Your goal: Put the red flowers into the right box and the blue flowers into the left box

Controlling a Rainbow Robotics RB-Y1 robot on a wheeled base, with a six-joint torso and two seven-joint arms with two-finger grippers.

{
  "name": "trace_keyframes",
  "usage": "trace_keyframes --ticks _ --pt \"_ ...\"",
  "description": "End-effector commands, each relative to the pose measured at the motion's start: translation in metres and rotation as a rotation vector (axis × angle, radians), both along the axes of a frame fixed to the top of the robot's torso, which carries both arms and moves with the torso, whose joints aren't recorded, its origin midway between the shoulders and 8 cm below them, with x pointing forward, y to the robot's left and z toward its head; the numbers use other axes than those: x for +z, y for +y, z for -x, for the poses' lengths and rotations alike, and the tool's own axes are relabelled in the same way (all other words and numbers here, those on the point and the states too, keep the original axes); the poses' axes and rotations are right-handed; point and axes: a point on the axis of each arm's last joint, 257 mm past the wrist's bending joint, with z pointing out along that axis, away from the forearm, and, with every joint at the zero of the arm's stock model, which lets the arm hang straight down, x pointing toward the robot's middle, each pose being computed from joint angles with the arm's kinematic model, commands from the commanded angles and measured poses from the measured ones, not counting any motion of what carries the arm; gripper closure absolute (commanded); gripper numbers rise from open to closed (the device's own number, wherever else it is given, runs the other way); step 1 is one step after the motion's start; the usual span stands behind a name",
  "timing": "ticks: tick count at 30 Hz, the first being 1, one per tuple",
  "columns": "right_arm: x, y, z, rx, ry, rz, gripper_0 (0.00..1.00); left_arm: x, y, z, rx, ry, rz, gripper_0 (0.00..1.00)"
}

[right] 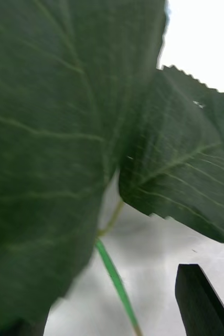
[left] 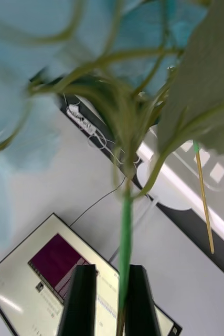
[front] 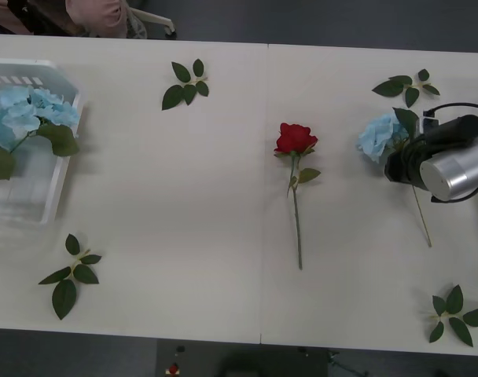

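On the white table point(front: 184, 196), a single red rose point(front: 295, 138) was seen lying near the middle, its head pointing away from the robot and its thin green stem running back toward the near edge, well apart from both arms. At the table's left side stood the white basket point(front: 56, 188), with pale-blue flower clusters point(front: 23, 110) and their big green leaves showing over it. In the left wrist view, the left gripper point(left: 109, 299) was seen with its two black fingers point(left: 80, 299) drawn close together around a green stem point(left: 125, 231), blue petals point(left: 12, 94) spreading beyond them and a laptop screen point(left: 54, 262) visible farther off. At the table's right side, the right gripper point(front: 404, 161) was placed over another blue flower point(front: 379, 137), whose pale stem point(front: 421, 216) extended out toward the near edge. In the right wrist view one black finger point(right: 201, 302) was seen clear of the flower's green stem point(right: 114, 278), with large green leaves point(right: 49, 131) close before the camera; the jaws were parted and nothing was clamped between them. Loose green leaf sprigs were scattered on the table: one at the far middle point(front: 185, 84), one at the far right point(front: 406, 85), one at the near left point(front: 70, 275) and one at the near right point(front: 457, 316)
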Motion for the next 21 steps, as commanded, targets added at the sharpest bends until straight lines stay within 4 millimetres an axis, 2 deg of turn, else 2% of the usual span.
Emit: trace_keyframes --ticks 1,2,3,4,5,7,9,11,13,16,17,21 --pt "0.020 0.005 -0.015 0.062 -0.039 0.052 0.36 0.000 0.025 -0.013 -0.036 -0.030 -0.005 0.24" --pt "0.020 0.006 -0.015 0.067 -0.040 0.053 0.41 -0.002 0.025 -0.017 -0.053 -0.039 0.002 0.15" --pt "0.018 0.008 -0.014 0.074 -0.036 0.056 0.52 -0.002 0.026 -0.022 -0.073 -0.048 0.010 0.02" --pt "0.017 0.008 -0.014 0.076 -0.034 0.059 0.58 -0.001 0.025 -0.023 -0.084 -0.049 0.016 0.00" --pt "0.017 0.007 -0.014 0.075 -0.032 0.060 0.63 -0.001 0.024 -0.024 -0.088 -0.049 0.021 0.00" --pt "0.012 0.008 -0.014 0.079 -0.032 0.059 0.80 0.001 0.011 -0.028 -0.143 -0.032 0.043 0.00" --pt "0.010 0.007 -0.016 0.084 -0.038 0.062 0.91 0.003 -0.003 -0.029 -0.185 -0.016 0.098 0.00" --pt "0.008 0.005 -0.018 0.087 -0.048 0.063 0.98 0.001 -0.024 -0.023 -0.232 0.023 0.194 0.00" --pt "0.006 0.002 -0.018 0.088 -0.050 0.069 1.00 0.005 -0.048 -0.015 -0.281 0.048 0.298 0.00" --pt "0.006 0.001 -0.018 0.094 -0.049 0.077 1.00 0.009 -0.105 0.004 -0.392 0.103 0.504 0.00" --pt "0.008 -0.002 -0.019 0.096 -0.049 0.082 1.00 0.012 -0.143 0.011 -0.469 0.126 0.603 0.00" --pt "0.022 -0.001 -0.022 0.122 -0.063 0.069 1.00 0.002 -0.241 0.020 -0.592 0.171 0.851 0.00"
